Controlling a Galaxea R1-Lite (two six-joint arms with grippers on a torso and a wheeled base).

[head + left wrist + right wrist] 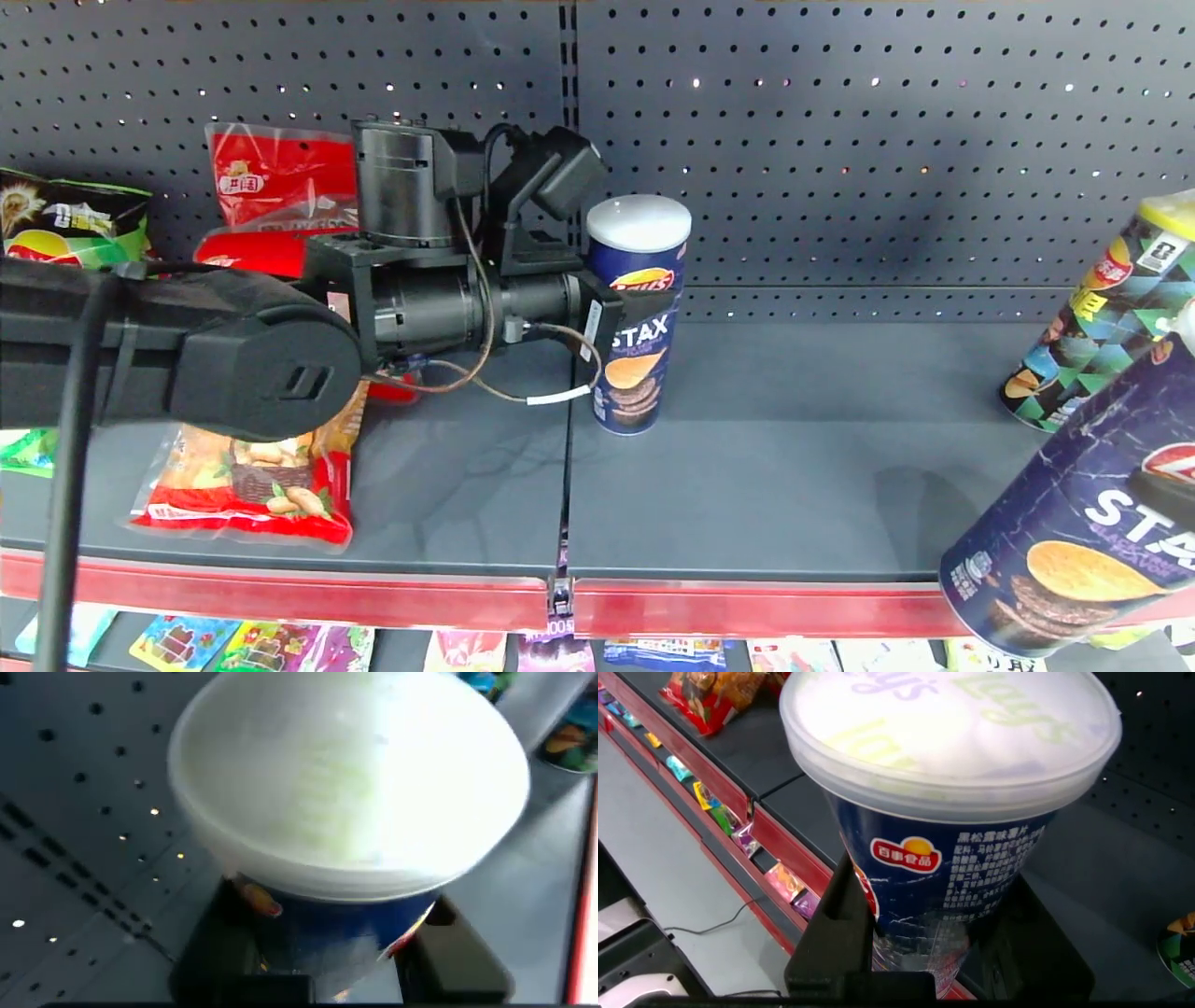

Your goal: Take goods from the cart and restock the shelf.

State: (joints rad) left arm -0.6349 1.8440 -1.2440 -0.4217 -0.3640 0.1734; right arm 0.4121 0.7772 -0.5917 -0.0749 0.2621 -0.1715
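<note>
We see the left end effector (639,315) closed around the middle of a dark blue chip can (637,392) with a white lid. The can stands upright, its base down on the grey shelf (794,467), near the perforated back panel (840,140) and just beside the seam between the two shelf boards. In the left wrist view the dark fingers (210,952) sit either side of the can's body below the lid. The right end effector (938,961) grips a second dark blue chip can (1083,532), which is tilted and held in front of the shelf's red front rail (747,607) at the right end. Behind it, at the right edge of the head view, a teal-patterned chip can (1102,317) with a yellow lid is at the shelf's right side, well apart from the can in the left end effector. Left of that can, partly hidden by the arm, lie a bag of peanuts (252,485) near the front edge, a red bag (271,177) leaning on the back panel, and a green chip bag (65,224) at the far left. Colourful packets (261,646) lie on a lower shelf below the rail.
</note>
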